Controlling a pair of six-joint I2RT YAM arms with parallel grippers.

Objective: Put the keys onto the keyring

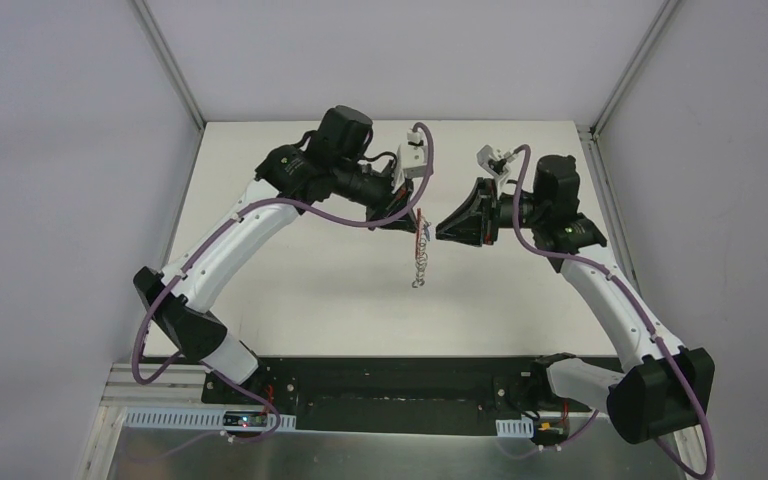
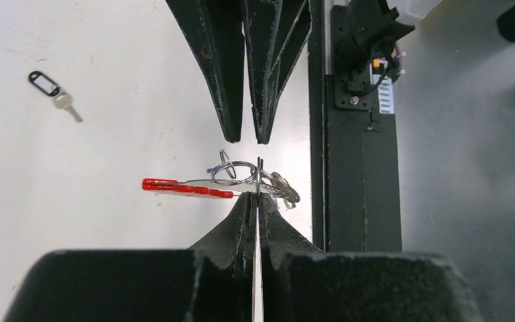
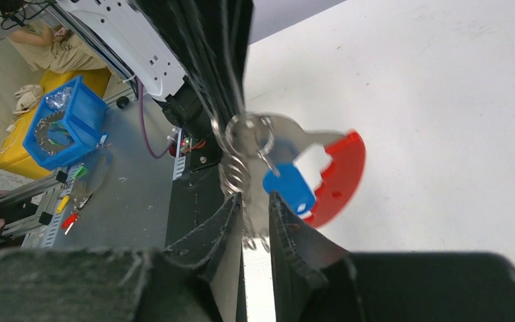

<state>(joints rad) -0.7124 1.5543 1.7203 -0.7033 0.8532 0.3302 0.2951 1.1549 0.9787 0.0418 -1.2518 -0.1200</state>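
Note:
My left gripper (image 2: pixel 257 196) is shut on a metal ring of the keyring (image 2: pixel 188 186), whose red band sticks out sideways above the table. In the top view the ring chain (image 1: pixel 419 262) hangs down below the left gripper (image 1: pixel 412 215). The right gripper (image 3: pixel 255 198) stands slightly open, its jaws just short of the dangling rings (image 3: pixel 240 144) and gripping nothing. The blue-headed key (image 3: pixel 288 188) hangs from the rings in front of the red band (image 3: pixel 342 171). The silver key with a dark head (image 2: pixel 55 90) lies alone on the white table. From above, the right gripper (image 1: pixel 442 231) faces the left one closely.
The black base rail (image 2: pixel 355 168) runs along the table's near edge. A blue bin (image 3: pixel 64 121) and clutter sit off the table beyond it. Grey walls enclose the white table (image 1: pixel 310 290) on three sides.

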